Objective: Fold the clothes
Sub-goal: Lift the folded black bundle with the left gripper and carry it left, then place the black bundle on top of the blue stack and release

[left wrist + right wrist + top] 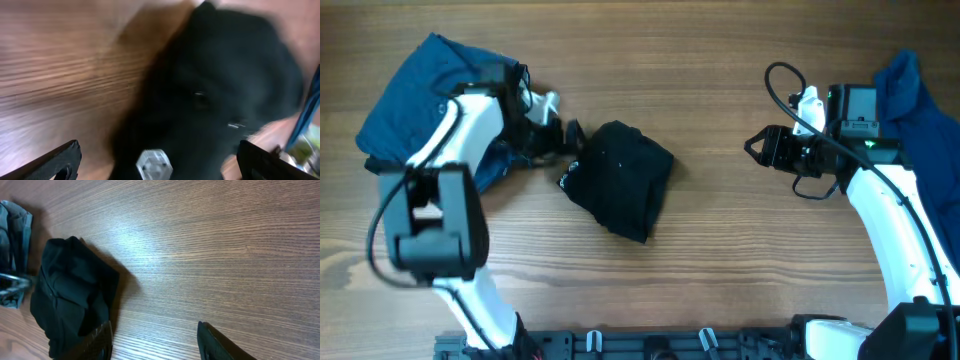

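**A:** Where is the black T-shirt (618, 180) found?

**B:** It is seen bunched into a compact bundle near the middle of the wooden surface (720, 260).

**A:** How is the left end effector (159, 150) held?

**B:** It is released, with the fingers spread wide at the bundle's edge. Black cloth is seen between them in the blurred wrist view, but contact cannot be told.

**A:** And the right end effector (152, 330)?

**B:** It is also released. Only bare wood is seen between its fingers, well apart from the bundle.

**A:** Are other clothes seen?

**B:** A blue shirt (410, 90) is heaped at the far left, partly covered by the left arm. A darker blue garment (920, 100) is seen at the far right edge.
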`<action>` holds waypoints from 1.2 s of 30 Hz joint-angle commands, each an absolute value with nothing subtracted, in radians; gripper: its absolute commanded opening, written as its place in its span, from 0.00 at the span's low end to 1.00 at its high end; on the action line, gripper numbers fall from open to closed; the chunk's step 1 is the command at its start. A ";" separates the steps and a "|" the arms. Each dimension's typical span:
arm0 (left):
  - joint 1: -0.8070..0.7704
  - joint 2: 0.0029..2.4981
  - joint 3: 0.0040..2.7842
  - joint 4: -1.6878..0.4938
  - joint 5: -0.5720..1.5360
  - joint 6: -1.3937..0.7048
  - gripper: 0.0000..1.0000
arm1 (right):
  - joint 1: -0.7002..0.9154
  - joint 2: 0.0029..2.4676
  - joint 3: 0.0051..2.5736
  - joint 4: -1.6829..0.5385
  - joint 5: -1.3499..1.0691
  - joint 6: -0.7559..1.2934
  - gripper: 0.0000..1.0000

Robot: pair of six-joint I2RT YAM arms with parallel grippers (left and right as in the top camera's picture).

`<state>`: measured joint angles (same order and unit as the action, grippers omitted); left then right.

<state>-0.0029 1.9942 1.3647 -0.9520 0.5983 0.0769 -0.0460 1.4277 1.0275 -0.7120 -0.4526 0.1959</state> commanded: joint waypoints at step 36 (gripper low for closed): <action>0.380 1.779 1.771 -1.065 0.535 0.183 0.04 | -0.047 1.431 1.039 -0.742 -0.472 0.186 0.54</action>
<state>0.2390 1.7542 1.7611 -1.0611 0.5865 0.1417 -0.0460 1.4277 1.0275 -0.7406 -0.4526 0.1959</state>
